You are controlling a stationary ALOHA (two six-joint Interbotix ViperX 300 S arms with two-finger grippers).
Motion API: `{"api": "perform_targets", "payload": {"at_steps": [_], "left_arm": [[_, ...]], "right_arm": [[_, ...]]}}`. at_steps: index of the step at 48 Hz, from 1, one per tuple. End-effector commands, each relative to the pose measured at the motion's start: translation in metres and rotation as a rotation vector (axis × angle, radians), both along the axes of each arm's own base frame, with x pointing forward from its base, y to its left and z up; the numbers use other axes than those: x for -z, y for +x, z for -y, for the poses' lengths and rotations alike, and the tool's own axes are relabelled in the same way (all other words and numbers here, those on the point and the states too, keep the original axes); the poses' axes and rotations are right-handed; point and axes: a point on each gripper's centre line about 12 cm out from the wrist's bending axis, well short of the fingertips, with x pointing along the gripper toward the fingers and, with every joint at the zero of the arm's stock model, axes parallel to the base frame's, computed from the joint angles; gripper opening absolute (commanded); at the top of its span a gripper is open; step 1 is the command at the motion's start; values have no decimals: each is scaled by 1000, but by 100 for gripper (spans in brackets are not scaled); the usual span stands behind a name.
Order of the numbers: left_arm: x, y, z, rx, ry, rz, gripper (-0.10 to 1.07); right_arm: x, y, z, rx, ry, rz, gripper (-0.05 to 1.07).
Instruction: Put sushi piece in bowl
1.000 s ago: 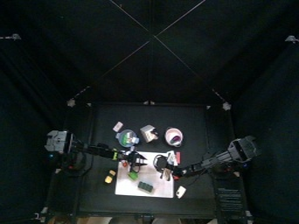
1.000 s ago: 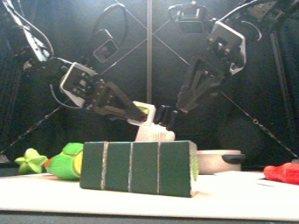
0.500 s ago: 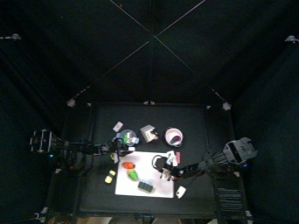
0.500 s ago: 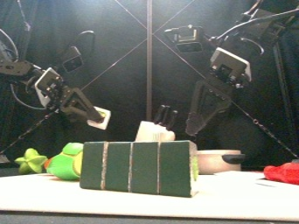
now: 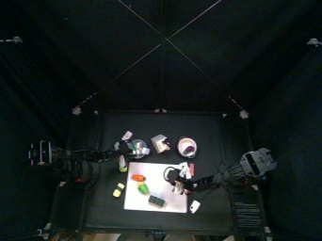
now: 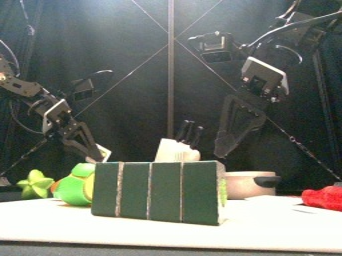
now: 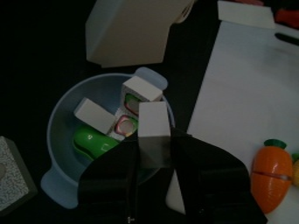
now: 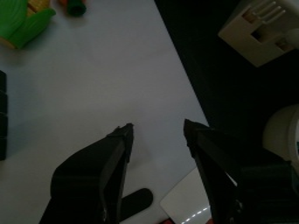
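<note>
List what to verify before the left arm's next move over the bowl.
1. Left gripper is above the bowl: ok.
2. White sushi piece lies inside the bowl: ok.
3. The piece nearest the left gripper is free of it: cannot tell.
4. Right gripper is open and empty over the white mat: ok.
5. Carrot lies outside the bowl: ok.

Overhead, table-level front (near), two wrist views
</note>
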Motion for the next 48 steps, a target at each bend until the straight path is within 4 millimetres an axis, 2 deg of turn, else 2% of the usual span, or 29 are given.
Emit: {"api": "perform_targets", "payload": {"at_steps": [1,19,48], "left_arm": [[-5,8,-4,-6,4,15,62],[-9,13,-5,-2,11,27,86],[-14,16,-4,8,21,43,87]], "right_arm": [[-10,4,1,6,8,30,85],[-6,5,1,8,8,19,85],[-8,7,-1,1,17,29,85]]}}
